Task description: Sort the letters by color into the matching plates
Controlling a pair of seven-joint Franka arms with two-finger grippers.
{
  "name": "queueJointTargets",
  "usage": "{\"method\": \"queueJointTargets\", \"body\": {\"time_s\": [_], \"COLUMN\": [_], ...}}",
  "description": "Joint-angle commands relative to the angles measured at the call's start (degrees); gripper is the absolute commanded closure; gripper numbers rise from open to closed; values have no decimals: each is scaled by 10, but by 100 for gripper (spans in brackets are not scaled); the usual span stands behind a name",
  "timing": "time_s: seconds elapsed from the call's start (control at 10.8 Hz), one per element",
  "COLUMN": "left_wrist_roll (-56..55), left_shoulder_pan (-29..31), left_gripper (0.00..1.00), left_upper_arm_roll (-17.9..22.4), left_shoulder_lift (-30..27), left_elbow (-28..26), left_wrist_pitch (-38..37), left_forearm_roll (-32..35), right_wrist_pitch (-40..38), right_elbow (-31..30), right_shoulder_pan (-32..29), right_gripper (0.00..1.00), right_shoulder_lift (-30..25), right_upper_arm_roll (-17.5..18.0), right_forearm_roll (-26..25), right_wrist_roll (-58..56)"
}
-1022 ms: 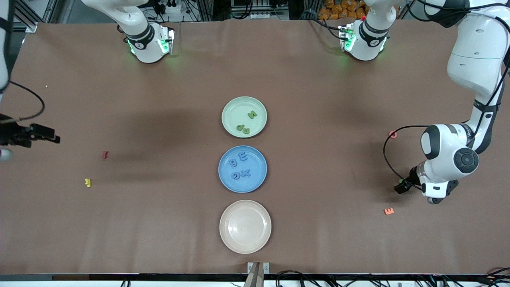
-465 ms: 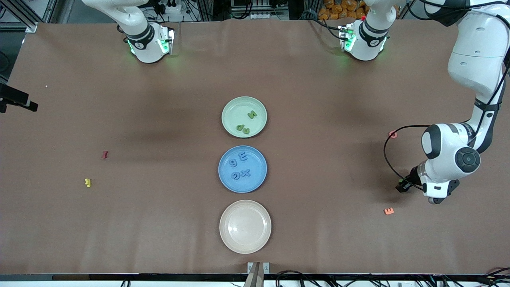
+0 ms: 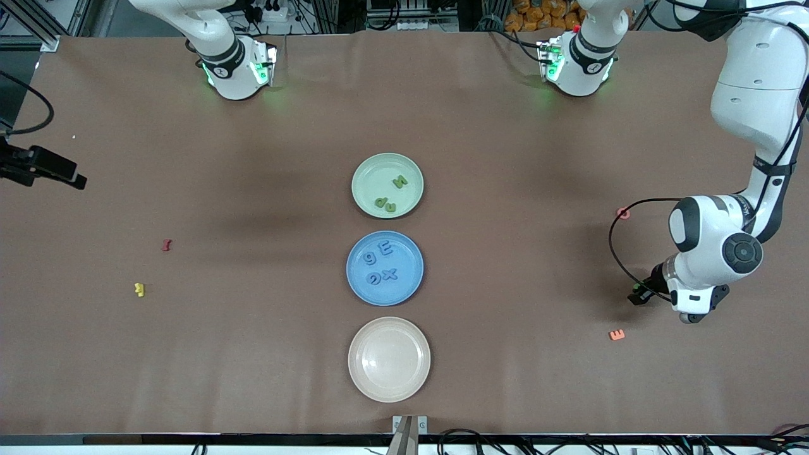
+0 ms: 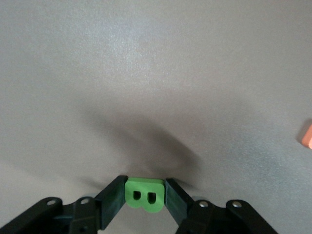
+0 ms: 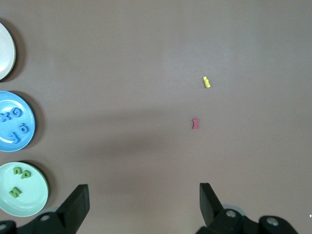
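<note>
Brown matte table cover (image 3: 505, 126) spans whole work surface; soft shadows across it; dark cables (image 3: 727, 439) bunched along table edge nearest front camera; small metal bracket (image 3: 409, 424) at middle of that edge; orange items (image 3: 537, 16) heaped past table between arm bases; aluminium framing (image 3: 38, 25) at corner.

Plates (image 3: 387, 165) line table middle; both ends mostly open, apparently stray letters (image 3: 139, 289) only.

Green B (image 4: 143, 196) pinched; green, blue letters plated.
</note>
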Motion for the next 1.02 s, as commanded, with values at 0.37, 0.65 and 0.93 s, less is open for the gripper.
{"method": "queueJointTargets", "body": {"time_s": [0.37, 0.65, 0.93], "left_wrist_roll": [10, -11, -77], "left_shoulder_pan": [-2, -2, -7], "left_gripper": [100, 100, 100], "left_upper_arm_roll": [-13, -32, -71], "left_shoulder_lift": [-27, -35, -41], "left_elbow": [-9, -9, -10], "left_wrist_pitch": [-1, -7, -7], "left_forearm_roll": [-16, -17, -17], "right_wrist_pitch": [15, 15, 14], "right_elbow": [-9, -8, -5], "right_shoulder_pan": [7, 5, -13], "right_gripper": [0, 0, 0], "right_shoulder_lift": [-6, -5, -5], "right_upper_arm_roll": [8, 9, 27], "right_forearm_roll": [-19, -18, -18], "right_wrist_roll": [22, 21, 21]}}
